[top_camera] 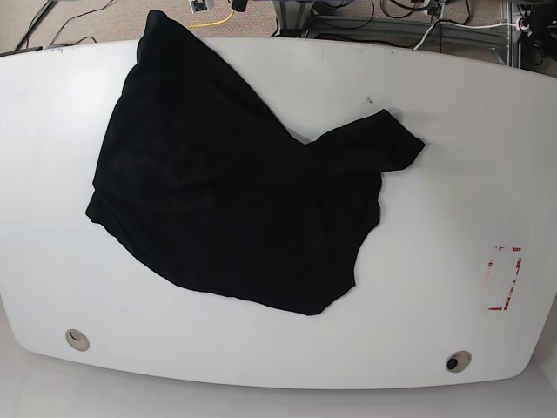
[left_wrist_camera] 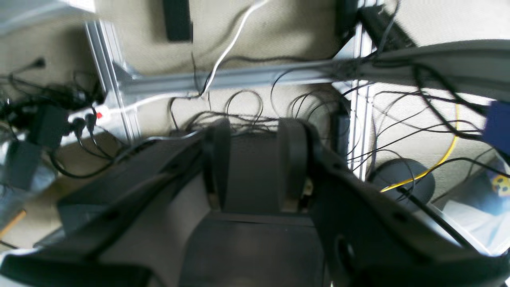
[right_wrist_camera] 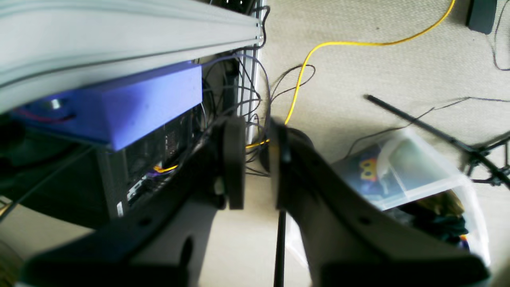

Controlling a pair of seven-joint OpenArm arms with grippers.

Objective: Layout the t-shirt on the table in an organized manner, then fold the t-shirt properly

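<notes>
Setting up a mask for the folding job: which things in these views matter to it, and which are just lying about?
Part of the job:
- t-shirt, crumpled, one part hanging over the far edge
- table
- left gripper and right gripper, both off the table, above the floor

Lying about:
- yellow cable
- clear plastic bin
- blue box
- power strip

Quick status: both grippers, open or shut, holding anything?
Left gripper: open, empty, out past the table edge over the floor.
Right gripper: open, empty, also over the floor.
</notes>
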